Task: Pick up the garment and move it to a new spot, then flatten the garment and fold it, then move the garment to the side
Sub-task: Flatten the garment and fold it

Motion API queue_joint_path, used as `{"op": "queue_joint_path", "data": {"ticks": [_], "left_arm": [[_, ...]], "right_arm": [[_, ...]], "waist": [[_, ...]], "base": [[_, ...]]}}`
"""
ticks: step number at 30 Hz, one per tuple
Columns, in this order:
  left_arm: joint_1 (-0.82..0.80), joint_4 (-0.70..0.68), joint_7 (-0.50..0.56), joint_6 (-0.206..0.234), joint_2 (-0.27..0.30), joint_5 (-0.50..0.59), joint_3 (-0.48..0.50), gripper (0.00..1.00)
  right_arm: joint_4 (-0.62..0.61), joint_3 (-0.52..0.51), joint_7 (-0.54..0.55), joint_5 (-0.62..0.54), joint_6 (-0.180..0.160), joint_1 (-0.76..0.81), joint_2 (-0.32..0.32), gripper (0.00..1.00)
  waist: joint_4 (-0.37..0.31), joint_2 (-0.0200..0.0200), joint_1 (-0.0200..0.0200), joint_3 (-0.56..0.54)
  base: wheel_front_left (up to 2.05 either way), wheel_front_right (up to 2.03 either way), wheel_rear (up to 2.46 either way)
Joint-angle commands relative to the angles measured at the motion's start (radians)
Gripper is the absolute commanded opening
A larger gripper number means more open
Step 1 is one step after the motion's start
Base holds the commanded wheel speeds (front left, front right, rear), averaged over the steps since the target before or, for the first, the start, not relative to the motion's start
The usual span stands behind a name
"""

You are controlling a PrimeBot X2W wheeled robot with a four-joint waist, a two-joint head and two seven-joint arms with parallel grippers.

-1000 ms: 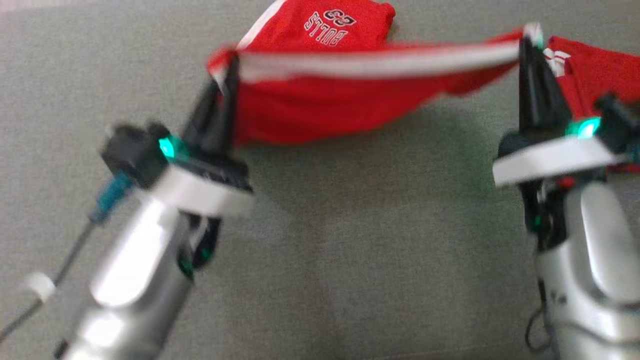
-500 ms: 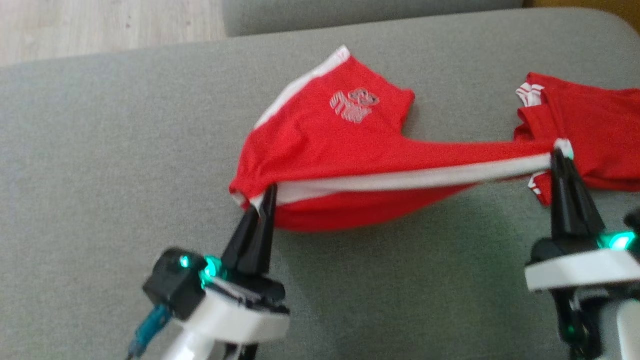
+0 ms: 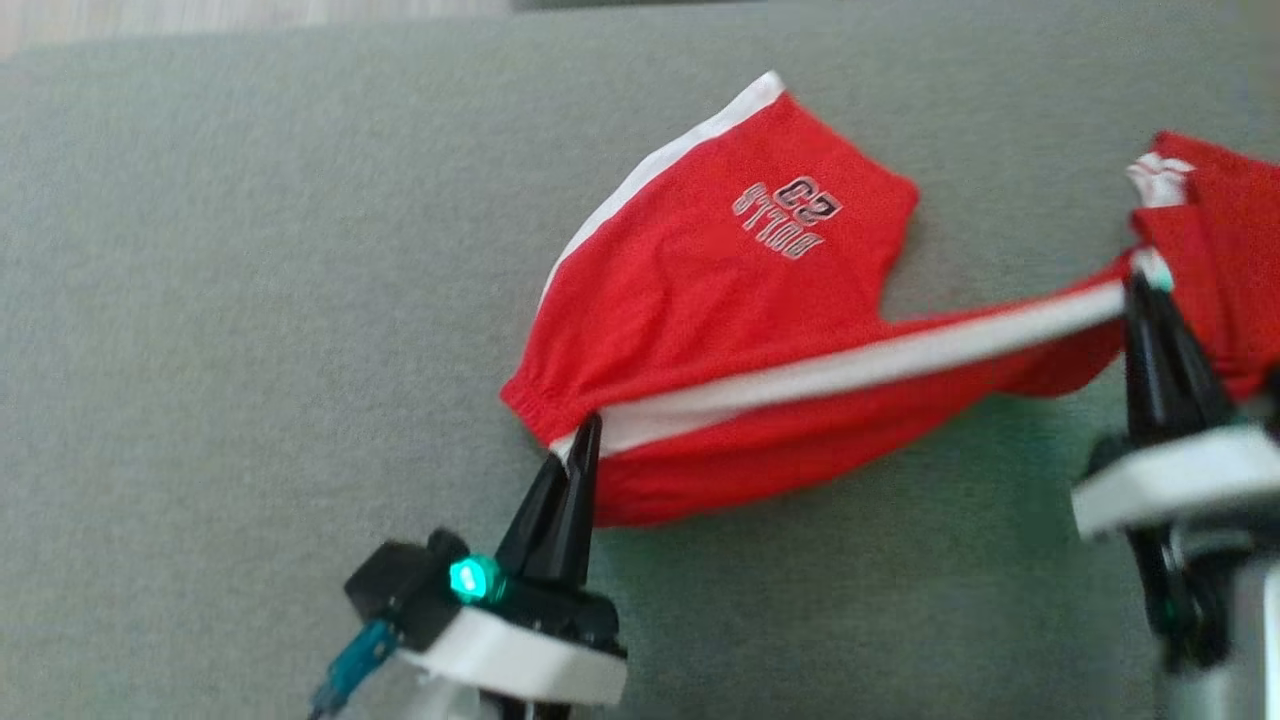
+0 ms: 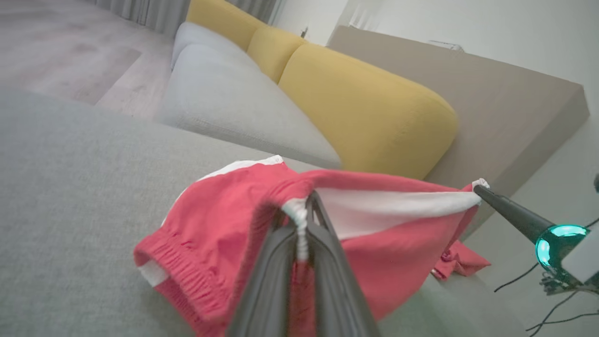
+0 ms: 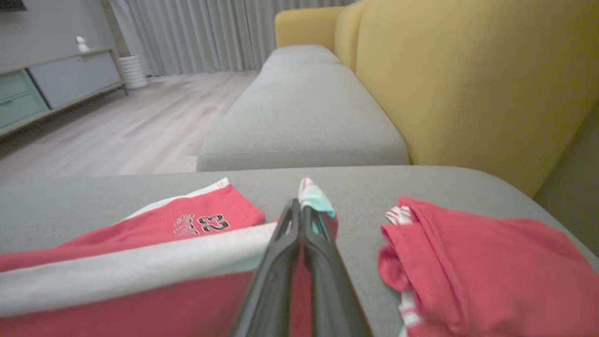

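The garment (image 3: 720,300) is a pair of red shorts with white side stripes and a "BULLS 23" print, partly lifted off the grey cushion (image 3: 250,300). My left gripper (image 3: 588,432) is shut on its waistband end, where the white stripe (image 4: 299,220) is pinched between the fingers. My right gripper (image 3: 1140,285) is shut on the stripe's other end (image 5: 311,194). The stripe is stretched taut between both grippers. The far leg with the print (image 5: 201,222) lies on the cushion.
A second red garment (image 3: 1220,230) with white trim lies folded at the right, just beyond my right gripper (image 5: 468,252). A yellow sofa back (image 5: 468,79) and another grey seat (image 5: 304,107) stand behind. Wooden floor (image 5: 117,121) lies to the left.
The head camera has shifted, so the whole scene sits differently in view. Both grippers still hold the stripe stretched; the shorts sit lower toward the cushion, with the printed leg lying flatter.
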Motion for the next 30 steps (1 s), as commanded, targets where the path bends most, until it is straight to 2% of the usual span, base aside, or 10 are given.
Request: {"op": "queue_joint_path", "data": {"ticks": [1,7,8,13,18,26,27,28,29,30], "left_arm": [[-0.062,-0.007,-0.006,-0.007,-0.018,-0.010,0.034,0.00],[-0.146,0.111,-0.002,-0.004,-0.072,-0.065,0.056,0.00],[-0.173,0.143,0.006,-0.006,-0.085,-0.090,0.051,0.00],[-0.240,0.213,0.000,0.000,-0.103,-0.134,0.037,0.00],[-0.317,0.274,-0.016,0.009,-0.108,-0.208,0.001,0.00],[-0.423,0.357,-0.034,0.066,-0.108,-0.323,-0.096,0.00],[-0.431,0.365,-0.035,0.074,-0.108,-0.333,-0.104,0.00],[-0.437,0.372,-0.036,0.082,-0.108,-0.341,-0.111,0.00],[-0.442,0.379,-0.037,0.091,-0.108,-0.350,-0.116,0.00],[-0.445,0.384,-0.038,0.096,-0.108,-0.355,-0.121,0.06]], "right_arm": [[-0.014,0.032,0.016,-0.019,-0.001,-0.095,-0.008,0.00],[0.140,0.081,0.082,-0.057,-0.001,-0.331,-0.079,0.00],[0.200,0.109,0.108,-0.060,-0.001,-0.410,-0.105,0.00],[0.362,0.170,0.156,-0.050,-0.001,-0.587,-0.151,0.00],[0.514,0.219,0.174,-0.061,-0.001,-0.711,-0.189,0.00],[0.712,0.295,0.158,-0.049,-0.001,-0.853,-0.217,0.00],[0.733,0.301,0.149,-0.048,-0.001,-0.866,-0.218,0.06],[0.751,0.311,0.136,-0.045,-0.001,-0.877,-0.219,0.27],[0.766,0.322,0.119,-0.038,-0.001,-0.887,-0.219,0.81],[0.782,0.334,0.102,-0.028,-0.001,-0.895,-0.220,1.00]], "waist": [[0.042,-0.0001,0.0000,0.047],[0.113,-0.0001,0.0000,0.112],[0.135,-0.0001,0.0000,0.130],[0.183,-0.0001,0.0000,0.166],[0.225,-0.0001,0.0000,0.190],[0.249,-0.0001,0.0000,0.212],[0.249,-0.0001,0.0000,0.213],[0.250,-0.0001,0.0000,0.214],[0.251,-0.0001,0.0000,0.215],[0.251,-0.0001,0.0000,0.214]], "base": [[0.00,0.00,0.00],[0.00,0.00,0.00],[0.00,0.00,0.00],[0.00,0.00,0.00],[0.00,0.00,0.00],[0.00,0.00,0.00],[0.00,0.00,0.00],[0.00,0.00,0.00],[0.00,0.00,0.00],[0.00,0.00,0.00]]}}
